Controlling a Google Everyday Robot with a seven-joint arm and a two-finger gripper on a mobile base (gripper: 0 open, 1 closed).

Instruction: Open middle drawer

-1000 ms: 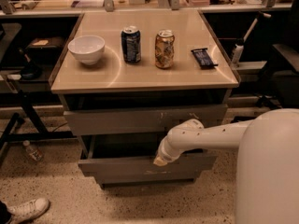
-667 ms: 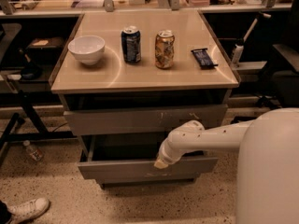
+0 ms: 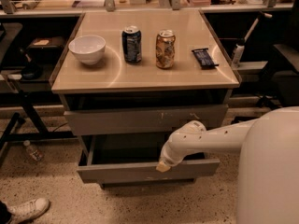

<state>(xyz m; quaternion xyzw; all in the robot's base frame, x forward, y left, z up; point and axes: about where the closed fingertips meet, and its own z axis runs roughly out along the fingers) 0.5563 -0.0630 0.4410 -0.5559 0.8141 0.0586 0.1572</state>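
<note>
The middle drawer point(image 3: 121, 172) is the wide, shallow grey one low in the cabinet. It stands pulled out toward me, and its grey tray-like inside point(image 3: 124, 149) shows. My gripper point(image 3: 163, 166) is at the end of the white arm, which reaches in from the right. The gripper sits at the top edge of the drawer's plain front, right of its middle. Above it, the taller grey drawer with pale scratch marks is open too.
On the cabinet top point(image 3: 140, 78) stand a white bowl point(image 3: 87, 48), a blue can point(image 3: 132, 44), a gold can point(image 3: 165, 49) and a dark snack bar point(image 3: 204, 58). A plastic bottle point(image 3: 32, 150) and a white shoe point(image 3: 25, 209) lie on the floor at left. My white body point(image 3: 271, 171) fills the right.
The middle drawer has slid a little further out toward me, and my gripper has moved with its front edge.
</note>
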